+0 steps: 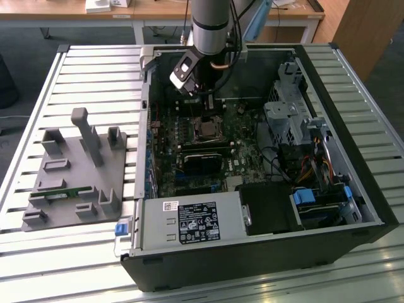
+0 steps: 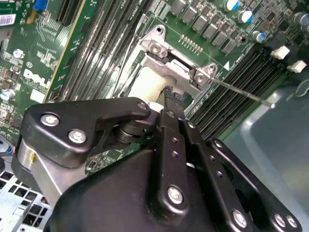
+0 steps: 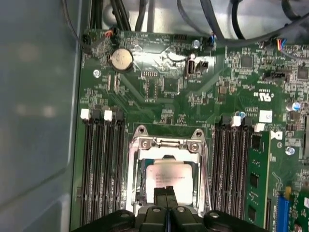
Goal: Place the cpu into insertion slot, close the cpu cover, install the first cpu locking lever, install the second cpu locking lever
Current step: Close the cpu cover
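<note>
Pointing down with fingers pressed together, the gripper stands straight over the cpu, framed by the cpu cover.

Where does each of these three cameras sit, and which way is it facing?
Exterior view: off the arm, looking down into the open computer case on the slatted table; the arm reaches in.
First wrist view: on the wrist, looking straight down at the motherboard and cpu; the tip of the hand shows.
Second wrist view: on the wrist, looking slantwise past the hand's black body.
Shared: both wrist views show the cpu cover and the hand.
</note>
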Motion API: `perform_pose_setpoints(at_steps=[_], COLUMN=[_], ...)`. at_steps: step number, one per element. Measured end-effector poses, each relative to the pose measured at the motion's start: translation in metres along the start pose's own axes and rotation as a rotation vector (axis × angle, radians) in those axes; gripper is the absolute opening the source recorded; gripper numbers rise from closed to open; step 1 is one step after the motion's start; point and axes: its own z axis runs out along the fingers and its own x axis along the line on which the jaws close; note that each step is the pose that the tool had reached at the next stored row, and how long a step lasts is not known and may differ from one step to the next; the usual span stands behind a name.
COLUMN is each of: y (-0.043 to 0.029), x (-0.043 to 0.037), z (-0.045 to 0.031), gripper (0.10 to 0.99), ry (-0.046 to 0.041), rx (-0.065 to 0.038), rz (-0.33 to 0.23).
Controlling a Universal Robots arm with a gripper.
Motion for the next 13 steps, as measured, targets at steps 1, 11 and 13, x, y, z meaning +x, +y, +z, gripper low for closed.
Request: perform_pose_setpoints(at_steps=[1, 11, 13], y=[-0.0009, -0.0092, -0.0106], x=[0.0, 0.0004, 0.0005], z=[0.0008, 0.0082, 0.0096], gripper=[0.106, 0.106, 0.106], ry=[-0.0002, -0.0001, -0.0001], rx=[0.0, 0.0, 0.0], rz=[0.0, 0.0, 0.0])
